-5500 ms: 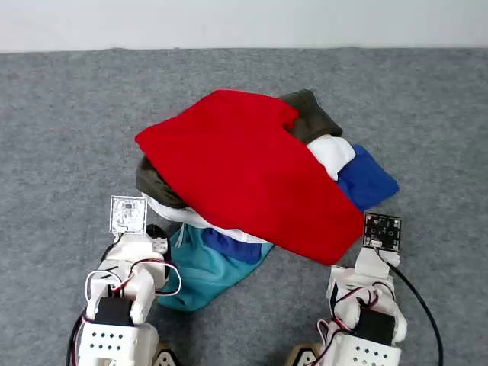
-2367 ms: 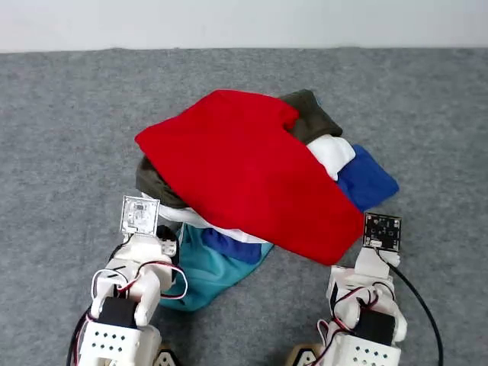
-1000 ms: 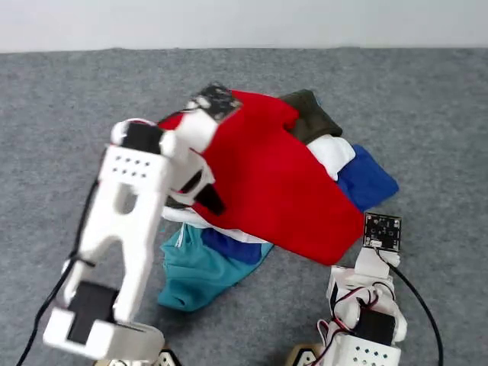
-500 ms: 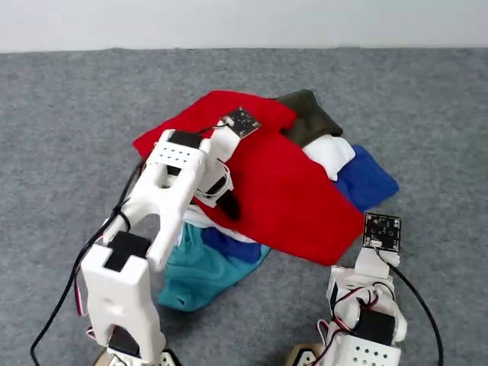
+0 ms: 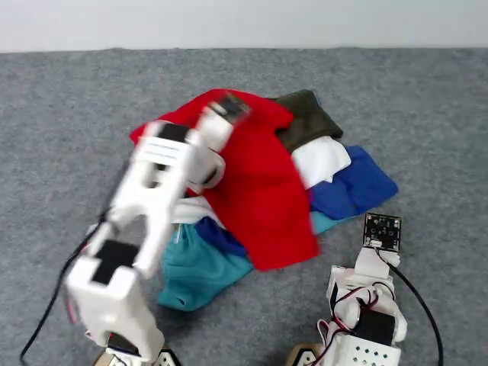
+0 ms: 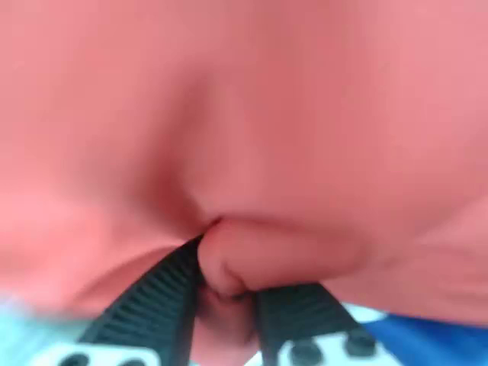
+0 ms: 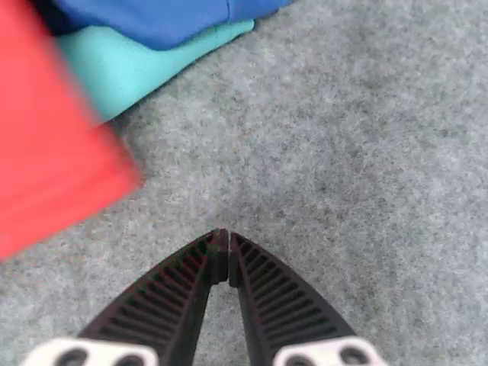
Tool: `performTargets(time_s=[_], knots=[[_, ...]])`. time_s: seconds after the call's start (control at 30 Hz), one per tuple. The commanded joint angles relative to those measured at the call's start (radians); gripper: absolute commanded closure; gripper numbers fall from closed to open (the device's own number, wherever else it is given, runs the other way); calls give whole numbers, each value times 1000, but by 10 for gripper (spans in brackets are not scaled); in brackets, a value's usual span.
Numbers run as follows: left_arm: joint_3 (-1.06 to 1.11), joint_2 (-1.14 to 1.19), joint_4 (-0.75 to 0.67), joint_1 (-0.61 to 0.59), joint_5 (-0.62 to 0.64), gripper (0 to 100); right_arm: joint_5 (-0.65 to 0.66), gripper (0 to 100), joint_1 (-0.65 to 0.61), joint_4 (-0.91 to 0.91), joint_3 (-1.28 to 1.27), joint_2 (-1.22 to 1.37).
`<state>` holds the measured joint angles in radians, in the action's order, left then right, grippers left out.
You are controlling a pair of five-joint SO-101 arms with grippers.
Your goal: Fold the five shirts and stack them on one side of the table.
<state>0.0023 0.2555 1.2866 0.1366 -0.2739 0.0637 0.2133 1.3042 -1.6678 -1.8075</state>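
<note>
Since the left jaws are clamped on a soft pinched fold of the red shirt (image 6: 252,114), it's bunched across the middle of the pile on the fuzzy grey tabletop (image 5: 427,107). My right jaws are pressed together over bare tabletop, near the teal shirt (image 7: 130,69) and blue shirt (image 7: 168,19). The white shirt (image 5: 320,160) and olive shirt (image 5: 309,114) poke out, mostly covered.

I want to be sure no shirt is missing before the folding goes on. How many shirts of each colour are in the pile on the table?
red shirt: 1
olive shirt: 1
white shirt: 1
blue shirt: 1
teal shirt: 1
Total: 5 shirts
</note>
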Motion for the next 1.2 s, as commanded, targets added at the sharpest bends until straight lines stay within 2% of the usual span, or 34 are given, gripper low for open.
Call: performTargets(time_s=[0.0,0.23,0.43,0.57,0.7,0.83,0.9,1.03,1.17], knots=[[-21,-264,46,-123,40,988,9,987,10,5,-14,-5],[-18,-525,112,-434,37,988,9,987,10,5,-14,-5],[-16,-580,109,-721,-60,988,9,987,10,5,-14,-5],[19,-582,52,-829,-95,987,9,987,10,5,-14,-5],[35,-589,54,-842,-100,943,9,987,10,5,-14,-5],[-16,-591,144,-842,-95,716,9,987,10,5,-14,-5],[-48,-591,196,-836,-95,646,9,987,10,5,-14,-5],[-91,-591,270,-758,-101,644,9,987,10,5,-14,-5],[-82,-577,334,-585,-101,642,9,987,10,5,-14,-5]])
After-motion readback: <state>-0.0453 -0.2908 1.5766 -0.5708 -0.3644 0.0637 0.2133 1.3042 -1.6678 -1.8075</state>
